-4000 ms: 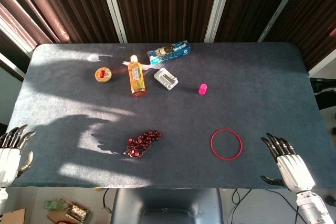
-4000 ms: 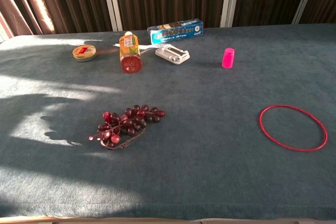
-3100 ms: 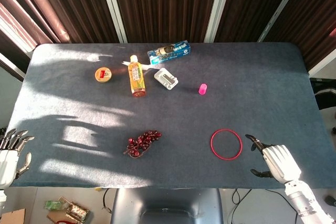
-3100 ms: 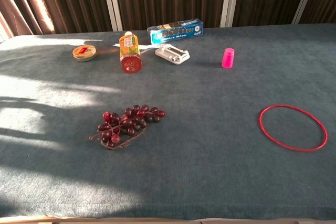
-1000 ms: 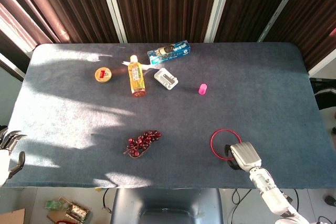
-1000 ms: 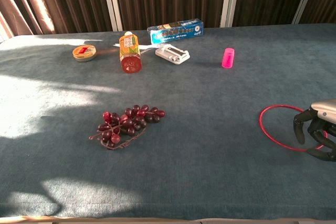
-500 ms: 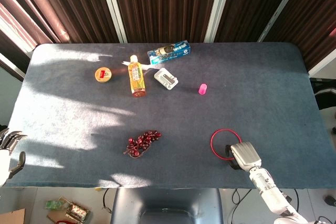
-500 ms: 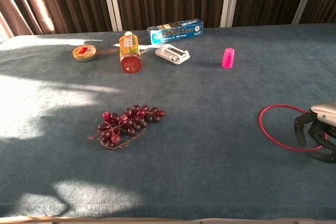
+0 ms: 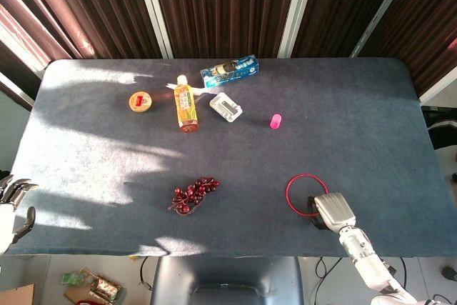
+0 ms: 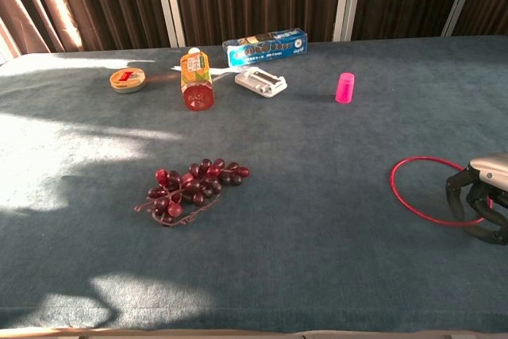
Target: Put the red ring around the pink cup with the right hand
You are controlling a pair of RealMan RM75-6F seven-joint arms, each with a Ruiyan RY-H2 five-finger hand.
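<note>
The red ring (image 9: 288,189) (image 10: 429,158) lies flat near the table's front right. My right hand (image 9: 330,211) (image 10: 481,194) is over the ring's near right rim, its fingers curled down around the wire. The small pink cup (image 9: 275,121) (image 10: 345,87) stands upright well beyond the ring, toward the middle back of the table and apart from everything else. My left hand (image 9: 13,212) hangs off the front left corner, fingers apart and holding nothing; only the head view shows it.
A bunch of dark red grapes (image 9: 193,195) (image 10: 189,189) lies at front centre. At the back left are an orange bottle on its side (image 9: 186,105), a blue box (image 9: 230,71), a white holder (image 9: 226,107) and a round tin (image 9: 141,101).
The right hand came in from the table's right edge and curled its fingers over the ring's near right rim. In the last half second the ring shifted slightly left. The left hand barely moved.
</note>
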